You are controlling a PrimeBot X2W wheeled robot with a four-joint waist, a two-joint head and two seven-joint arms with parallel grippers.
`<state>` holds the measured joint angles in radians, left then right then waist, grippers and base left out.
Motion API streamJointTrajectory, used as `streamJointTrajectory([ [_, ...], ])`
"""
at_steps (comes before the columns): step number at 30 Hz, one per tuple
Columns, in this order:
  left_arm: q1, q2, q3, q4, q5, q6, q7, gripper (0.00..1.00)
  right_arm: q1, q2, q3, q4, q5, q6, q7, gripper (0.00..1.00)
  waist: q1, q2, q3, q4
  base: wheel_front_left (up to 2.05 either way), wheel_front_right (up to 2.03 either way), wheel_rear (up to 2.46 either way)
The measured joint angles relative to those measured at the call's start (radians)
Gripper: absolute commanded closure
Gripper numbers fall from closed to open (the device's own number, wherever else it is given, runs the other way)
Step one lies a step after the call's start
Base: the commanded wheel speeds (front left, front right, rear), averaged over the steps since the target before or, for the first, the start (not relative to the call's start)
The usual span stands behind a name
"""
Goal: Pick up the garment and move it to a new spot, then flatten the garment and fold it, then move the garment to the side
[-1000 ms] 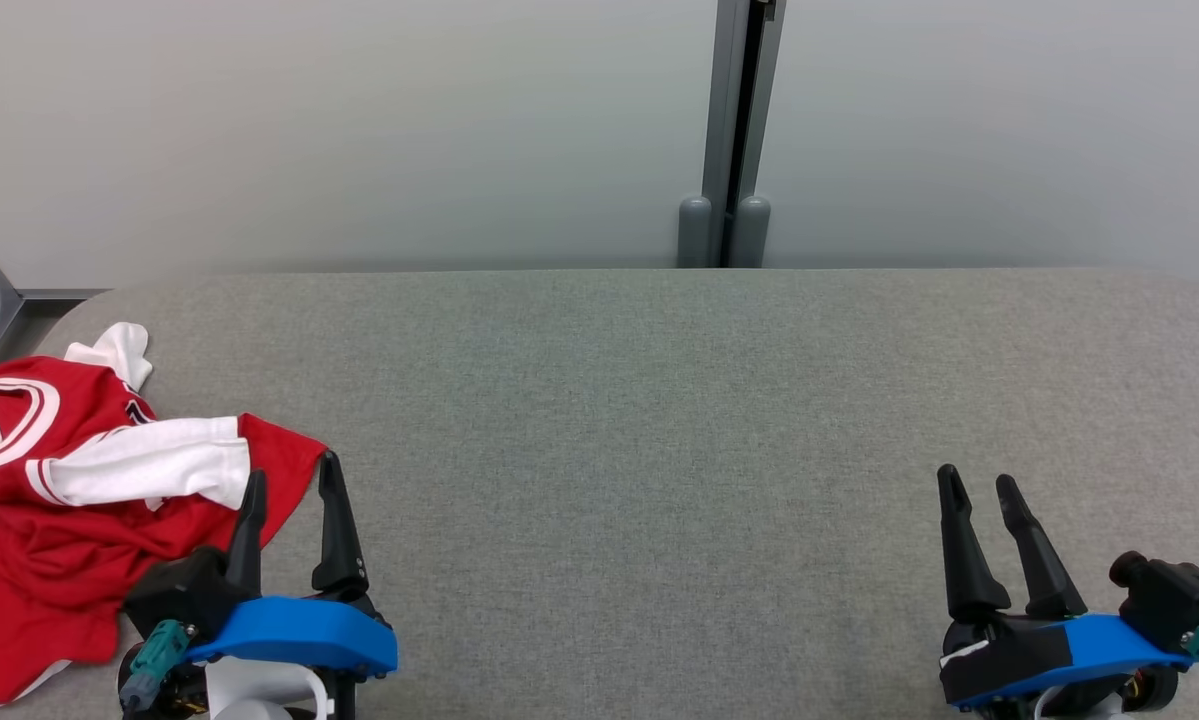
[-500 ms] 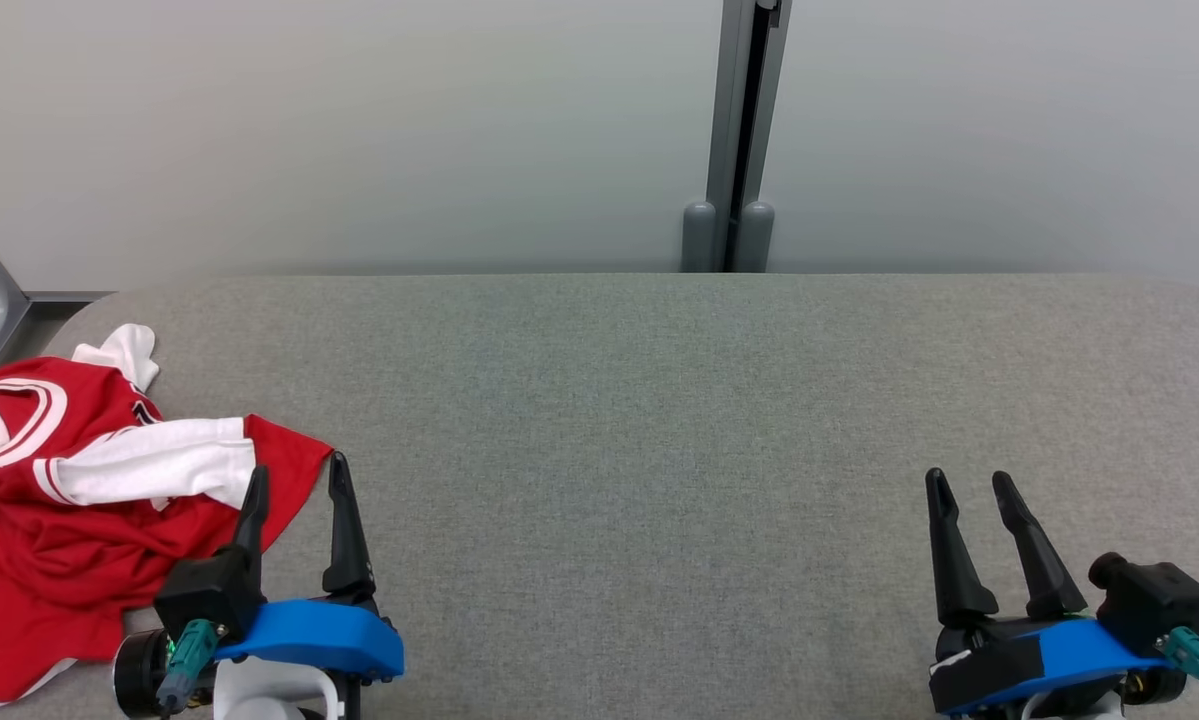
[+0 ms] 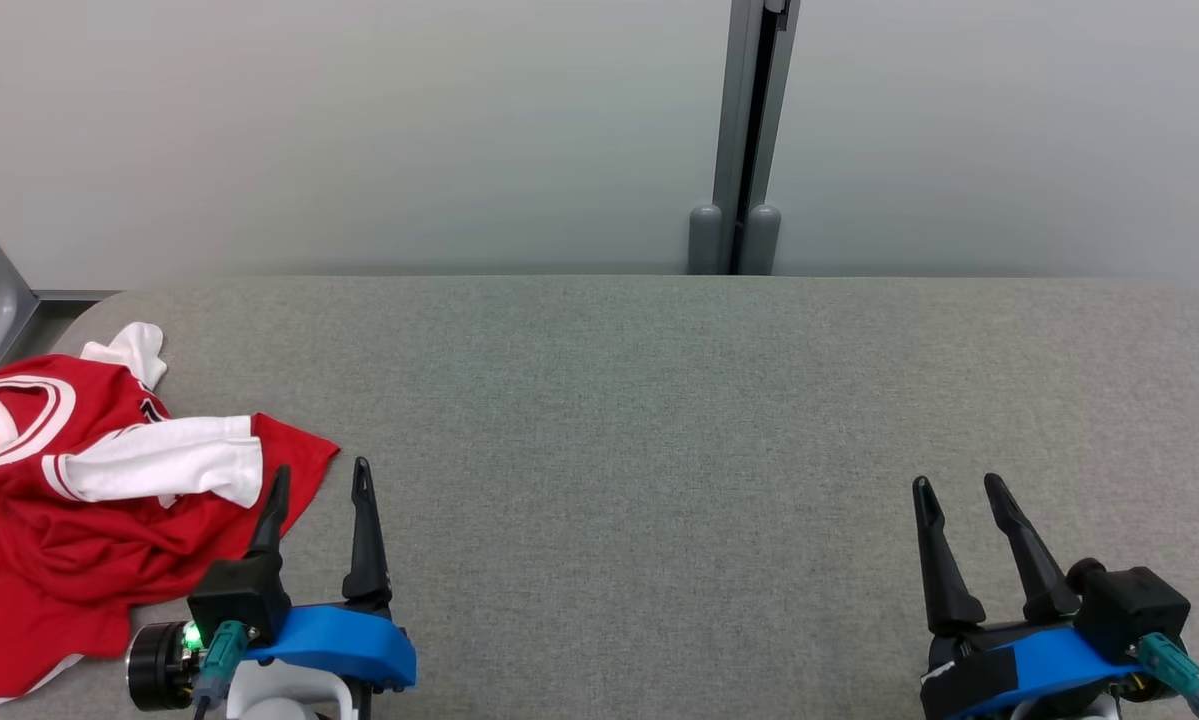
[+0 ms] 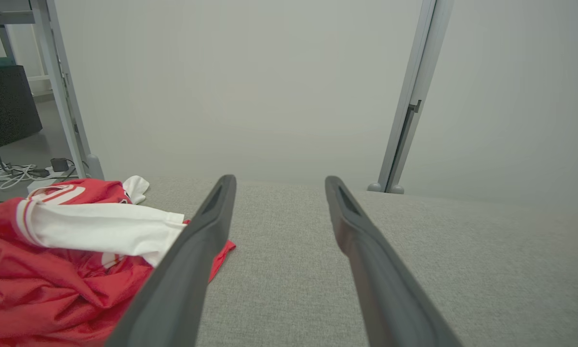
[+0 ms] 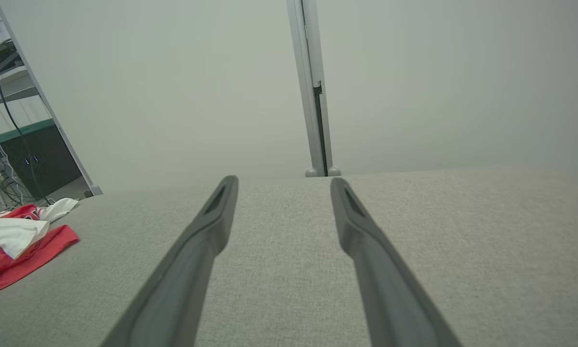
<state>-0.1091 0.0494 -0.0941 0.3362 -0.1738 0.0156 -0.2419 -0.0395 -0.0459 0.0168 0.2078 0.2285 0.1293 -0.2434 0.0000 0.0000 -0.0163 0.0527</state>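
A wide tabletop (image 3: 659,420) covered in grey woven fabric, with rounded far corners, stands against a pale wall panel (image 3: 359,130) split by a grey upright post (image 3: 749,140). A red garment (image 3: 69,540) lies crumpled at the tabletop's left end, close to the front left corner and well clear of the middle. It is a jersey with a white sleeve (image 3: 159,465) draped across the top of the heap and a white-striped neckline toward the far left edge, and part of it runs past the left border of the head view. The left gripper (image 3: 321,466) sits near the front edge just beside the garment, its two dark fingers spread apart and holding nothing. Its outer finger crosses the red hem's nearest corner in the head view, but it hangs above the cloth and does not touch it. The right gripper (image 3: 957,480) hovers near the front right corner over bare grey fabric, well apart from the garment, its fingers likewise spread and empty. Both grippers point toward the far edge
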Motion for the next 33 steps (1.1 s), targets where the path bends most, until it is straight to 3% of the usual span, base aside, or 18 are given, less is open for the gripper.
streamJointTrajectory([
  [10,-0.015,0.001,0.0,0.04,0.049,0.014,-0.02,0.0,0.001,-0.001,-0.011,0.012,-0.069,0.0,-0.019,0.0,0.0,0.0,-0.002,0.003,0.0,0.0,0.0],
  [33,-0.022,0.007,-0.005,0.085,0.016,0.029,-0.02,0.0,0.001,-0.001,-0.03,0.063,-0.058,0.0,-0.019,0.0,0.0,0.0,-0.007,0.012,0.0,0.0,0.0],
])
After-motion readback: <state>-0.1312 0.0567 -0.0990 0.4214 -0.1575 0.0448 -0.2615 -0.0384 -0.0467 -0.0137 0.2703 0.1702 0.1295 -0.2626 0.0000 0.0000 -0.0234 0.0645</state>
